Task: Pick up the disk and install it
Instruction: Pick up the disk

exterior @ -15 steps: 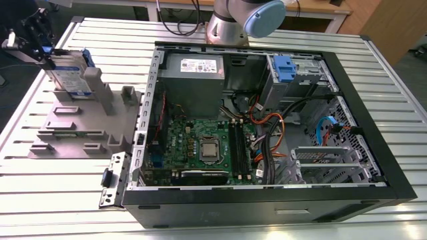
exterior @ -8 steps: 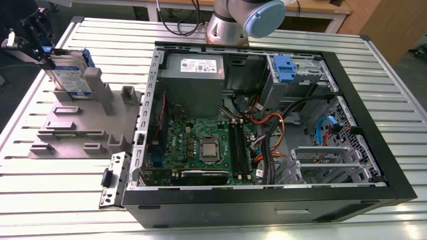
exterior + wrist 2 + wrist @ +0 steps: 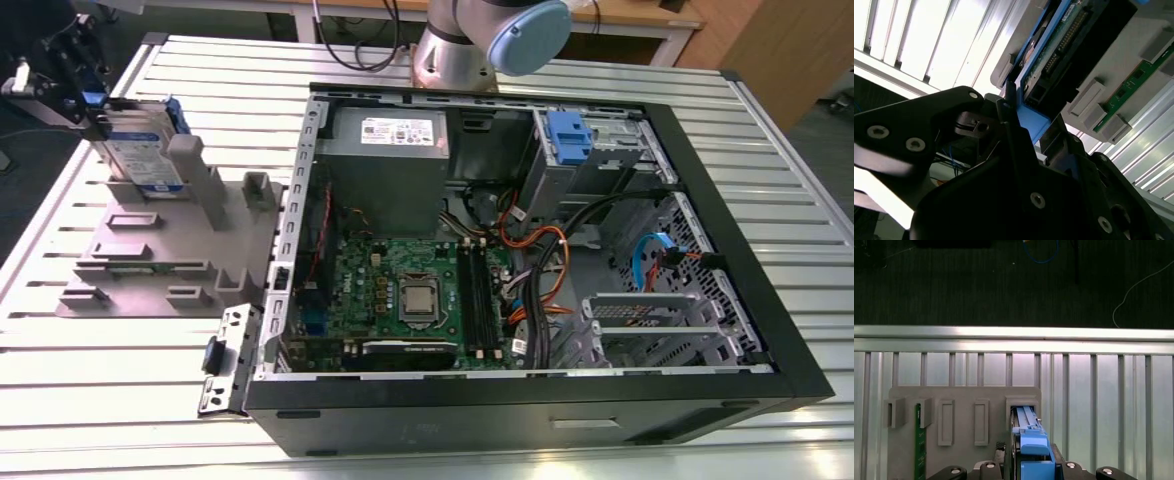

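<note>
One disk (image 3: 138, 150) clamped upright at the grey fixture (image 3: 214, 250), on the exterior view's left.

The gripper (image 3: 87, 95) sits on the disk's upper edge, over the far left corner of the slatted metal table (image 3: 227, 80). In the second wrist view, the black fingers (image 3: 1008, 125) bear on the blue side rail (image 3: 1030, 125), one on each face. The claw is therefore part open, spanning the disk's thickness. The disk's circuit-board side (image 3: 1064, 45) faces that camera. In the first wrist view, the disk's lower end stands in a slot of the fixture; whether it rests on the slot floor cannot be told. A green memory module (image 3: 917, 440) stands in another slot, well apart from the disk. The open computer case (image 3: 534, 250) lies just beside the fixture, on the exterior view's right, with a blue latch (image 3: 567, 135) at its far side.
</note>
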`<action>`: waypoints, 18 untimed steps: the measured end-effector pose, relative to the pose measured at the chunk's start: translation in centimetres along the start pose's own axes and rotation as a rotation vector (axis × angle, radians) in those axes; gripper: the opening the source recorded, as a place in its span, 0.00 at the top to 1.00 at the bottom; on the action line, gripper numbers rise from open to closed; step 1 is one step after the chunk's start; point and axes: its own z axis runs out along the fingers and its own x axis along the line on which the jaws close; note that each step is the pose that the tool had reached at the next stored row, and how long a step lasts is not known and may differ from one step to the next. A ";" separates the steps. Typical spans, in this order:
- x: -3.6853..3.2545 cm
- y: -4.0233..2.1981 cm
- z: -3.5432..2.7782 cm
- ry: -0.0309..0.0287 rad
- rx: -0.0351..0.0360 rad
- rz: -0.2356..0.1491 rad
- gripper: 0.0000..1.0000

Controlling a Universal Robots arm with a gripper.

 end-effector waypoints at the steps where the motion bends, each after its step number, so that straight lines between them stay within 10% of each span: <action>1: 0.00 0.00 0.02 -0.0001 0.0001 0.000 0.56; 18: 0.00 0.00 0.01 -0.0002 0.0005 0.000 0.64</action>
